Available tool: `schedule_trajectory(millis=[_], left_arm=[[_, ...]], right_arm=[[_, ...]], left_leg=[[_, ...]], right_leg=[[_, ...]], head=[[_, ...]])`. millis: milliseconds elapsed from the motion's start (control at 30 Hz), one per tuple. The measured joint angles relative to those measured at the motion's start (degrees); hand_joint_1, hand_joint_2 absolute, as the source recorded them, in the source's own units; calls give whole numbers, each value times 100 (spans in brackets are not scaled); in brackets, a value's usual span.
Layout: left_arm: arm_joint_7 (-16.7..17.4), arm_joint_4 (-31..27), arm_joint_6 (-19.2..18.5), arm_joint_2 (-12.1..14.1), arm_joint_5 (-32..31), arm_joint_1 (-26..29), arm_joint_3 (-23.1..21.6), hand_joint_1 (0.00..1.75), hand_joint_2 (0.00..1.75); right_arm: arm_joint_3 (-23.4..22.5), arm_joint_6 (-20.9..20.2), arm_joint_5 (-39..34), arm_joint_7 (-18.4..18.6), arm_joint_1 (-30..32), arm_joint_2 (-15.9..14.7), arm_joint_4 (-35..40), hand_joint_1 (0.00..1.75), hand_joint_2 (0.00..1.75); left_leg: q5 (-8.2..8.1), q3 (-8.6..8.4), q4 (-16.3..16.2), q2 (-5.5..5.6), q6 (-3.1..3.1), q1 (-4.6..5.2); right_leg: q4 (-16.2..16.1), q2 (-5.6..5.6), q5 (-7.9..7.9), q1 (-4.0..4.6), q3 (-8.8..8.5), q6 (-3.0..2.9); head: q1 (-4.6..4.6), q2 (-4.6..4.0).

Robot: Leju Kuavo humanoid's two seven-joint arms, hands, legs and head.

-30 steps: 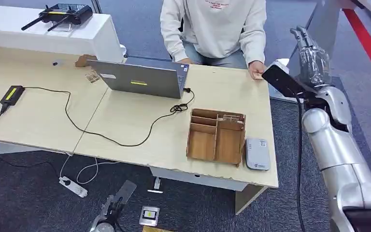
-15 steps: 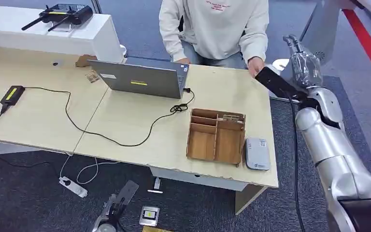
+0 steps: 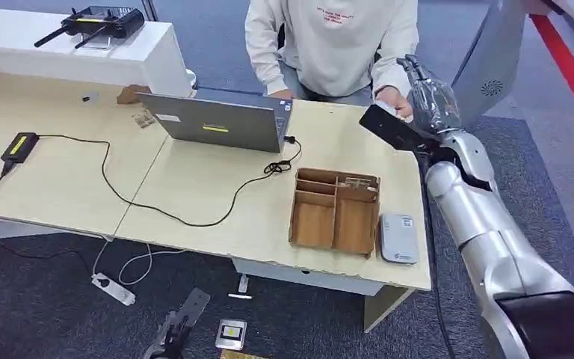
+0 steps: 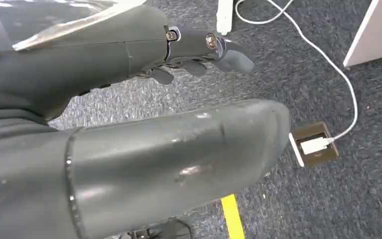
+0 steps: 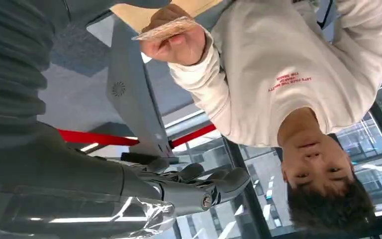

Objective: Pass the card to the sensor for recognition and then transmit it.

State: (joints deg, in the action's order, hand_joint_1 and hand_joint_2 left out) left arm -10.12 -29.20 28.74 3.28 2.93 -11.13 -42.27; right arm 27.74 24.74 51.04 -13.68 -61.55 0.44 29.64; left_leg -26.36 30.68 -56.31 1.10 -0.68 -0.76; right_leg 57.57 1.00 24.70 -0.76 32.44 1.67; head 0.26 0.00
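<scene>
Right hand: the right hand (image 3: 427,93) is raised over the far right corner of the desk (image 3: 194,179), fingers spread and holding nothing; the right wrist view (image 5: 179,186) shows the same, fingers extended and apart.
Card: the card (image 5: 165,30), thin and brownish, is pinched in the person's hand (image 5: 176,42), beside the right hand and not touching it.
Person: a person in a pale sweatshirt (image 3: 336,41) sits behind the desk, one arm reaching toward the right hand.
Sensor: a small grey sensor (image 3: 397,238) lies flat on the desk near its front right corner, just beside the wooden organizer (image 3: 335,212).
Laptop: a grey laptop (image 3: 220,123) stands open toward the person, left of the organizer.
Left hand: the left hand (image 4: 199,52) hangs low over dark carpet, fingers loosely apart, gripping nothing.
</scene>
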Motion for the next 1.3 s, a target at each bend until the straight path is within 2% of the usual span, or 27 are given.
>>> schedule_trajectory(millis=[133, 200, 300, 400, 567, 967, 1300], left_arm=[[44, -59, 26, 20, 108, 63, -4, 0, 0], [127, -133, -281, 196, 214, 70, -68, 0, 0], [37, -179, -633, 516, 433, -37, -140, 0, 0], [-37, -194, -734, 721, 525, -103, -208, 0, 0], [-90, -334, -876, 922, 660, -115, -343, 0, 0], [-76, -725, -933, 1355, 927, -129, -669, 0, 0], [-59, -981, -986, 1561, 1051, -170, -868, 0, 0]], right_arm=[[48, -59, 15, -26, -44, 86, -88, 0, 175], [85, -83, 15, -22, -77, 173, -133, 0, 175], [127, -103, 13, -6, -149, 297, -199, 0, 175], [140, -149, 13, -33, -199, 400, -227, 0, 175], [151, -265, -11, -66, -294, 592, -302, 0, 175], [243, -310, 13, -42, -413, 831, -524, 0, 175], [284, -400, 57, 44, -453, 931, -623, 0, 175]], left_leg=[[0, 1, 0, -2, 0, 0], [0, 0, 0, -6, 0, -4], [4, 0, 0, -4, -6, -16], [4, -1, 0, 0, -6, -16], [4, 0, 0, -2, -6, -15], [4, -1, 0, -2, -6, -13], [4, -1, 0, -2, -6, -13]], right_leg=[[2, 1, 0, 0, -1, 0], [2, 4, 0, 2, 2, -1], [3, 0, 0, 2, 1, -2], [9, 0, 1, 5, 2, -2], [8, 1, 0, 15, 1, -2], [7, 1, 0, 14, 2, -2], [7, 1, 0, 14, 2, -2]], head=[[0, 0], [0, 0], [-2, 0], [-2, 0], [2, 0], [0, 0], [2, 0]])
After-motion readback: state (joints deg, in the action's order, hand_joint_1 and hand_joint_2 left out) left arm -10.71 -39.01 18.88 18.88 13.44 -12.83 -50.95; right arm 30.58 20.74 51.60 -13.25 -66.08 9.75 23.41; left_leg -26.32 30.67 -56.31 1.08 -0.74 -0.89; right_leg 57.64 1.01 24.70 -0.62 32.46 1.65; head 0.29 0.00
